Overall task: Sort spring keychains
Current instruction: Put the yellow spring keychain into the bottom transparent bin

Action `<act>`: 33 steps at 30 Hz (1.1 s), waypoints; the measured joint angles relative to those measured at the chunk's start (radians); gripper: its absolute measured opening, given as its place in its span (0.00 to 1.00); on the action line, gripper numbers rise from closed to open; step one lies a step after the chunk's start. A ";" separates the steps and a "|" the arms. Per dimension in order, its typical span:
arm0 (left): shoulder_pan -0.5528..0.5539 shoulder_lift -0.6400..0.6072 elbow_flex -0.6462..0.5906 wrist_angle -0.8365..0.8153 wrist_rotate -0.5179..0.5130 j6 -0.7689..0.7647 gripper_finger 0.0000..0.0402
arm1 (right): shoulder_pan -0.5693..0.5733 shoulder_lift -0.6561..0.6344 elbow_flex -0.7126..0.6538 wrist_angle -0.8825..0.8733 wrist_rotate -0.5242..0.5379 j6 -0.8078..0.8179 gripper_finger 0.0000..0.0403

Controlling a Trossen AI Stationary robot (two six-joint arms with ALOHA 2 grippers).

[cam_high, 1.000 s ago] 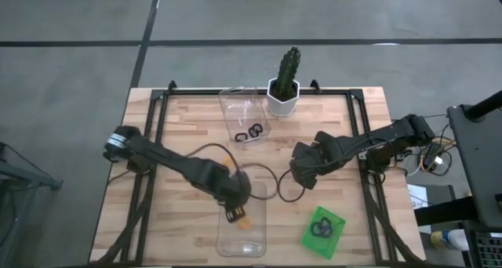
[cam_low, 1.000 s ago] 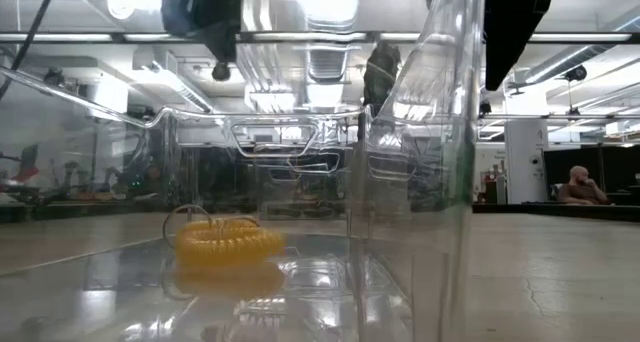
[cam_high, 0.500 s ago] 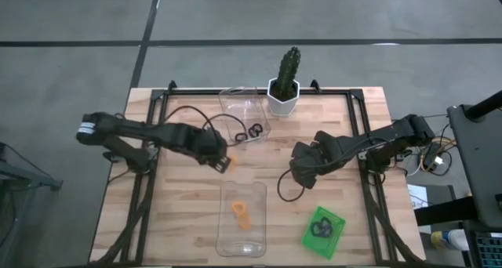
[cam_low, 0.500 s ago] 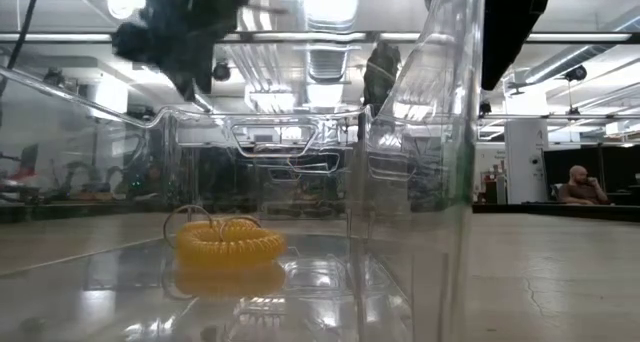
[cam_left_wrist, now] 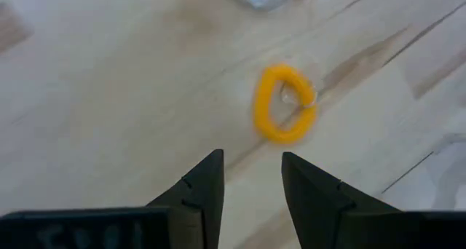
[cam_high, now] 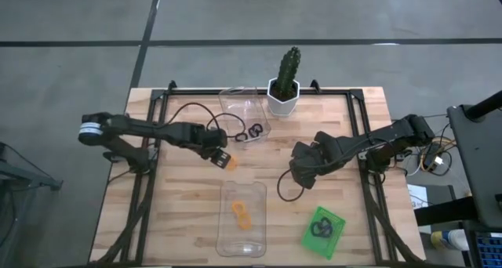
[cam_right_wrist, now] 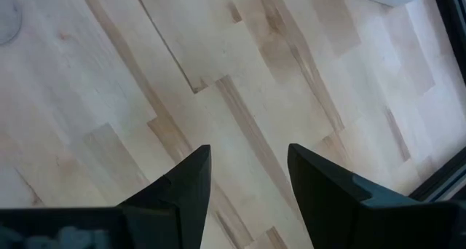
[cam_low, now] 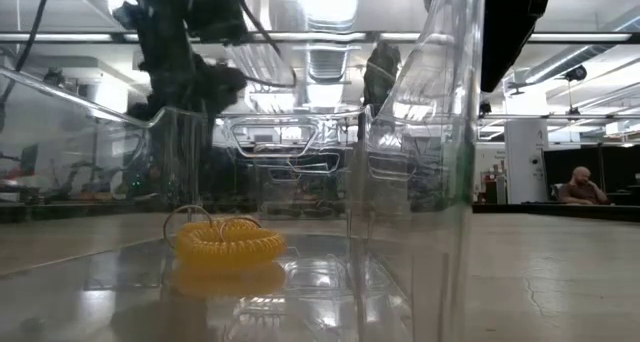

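An orange spring keychain (cam_left_wrist: 261,107) lies flat on the bare wood just ahead of my left gripper (cam_left_wrist: 251,158), which is open, touches nothing and hovers between the two clear trays (cam_high: 223,160). The near clear tray (cam_high: 241,240) holds orange keychains (cam_high: 240,215); one shows in the low view (cam_low: 228,244). The far clear tray (cam_high: 239,103) holds black keychains (cam_high: 249,132). The green tray (cam_high: 336,238) holds dark keychains (cam_high: 320,227). My right gripper (cam_high: 296,176) is open and empty over bare wood (cam_right_wrist: 247,151).
A potted cactus (cam_high: 284,84) stands at the table's far edge beside the far clear tray. A black cable (cam_high: 292,196) loops on the wood by my right gripper. A dark metal frame (cam_high: 362,127) runs along the table's sides. Bare wood lies at the near left.
My left gripper has gone from above the near clear tray toward the table's far left, and now stands over the wood between the two clear trays, near the loose orange keychain. The orange keychain in the near tray has kept still.
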 joint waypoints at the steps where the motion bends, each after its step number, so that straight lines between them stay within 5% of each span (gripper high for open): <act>1: 0.002 0.012 -0.006 0.031 0.006 0.014 0.32 | 0.000 0.000 -0.001 0.000 0.000 0.003 0.44; 23: 0.021 0.278 0.029 0.164 0.049 0.150 0.32 | 0.000 -0.001 -0.002 -0.002 -0.029 0.010 0.44; 29: 0.022 0.283 0.029 0.149 0.044 0.158 0.07 | 0.000 -0.001 -0.002 -0.002 -0.028 0.013 0.44; 33: 0.022 0.258 0.035 0.123 0.042 0.163 0.02 | 0.000 -0.001 -0.002 -0.001 -0.027 0.009 0.44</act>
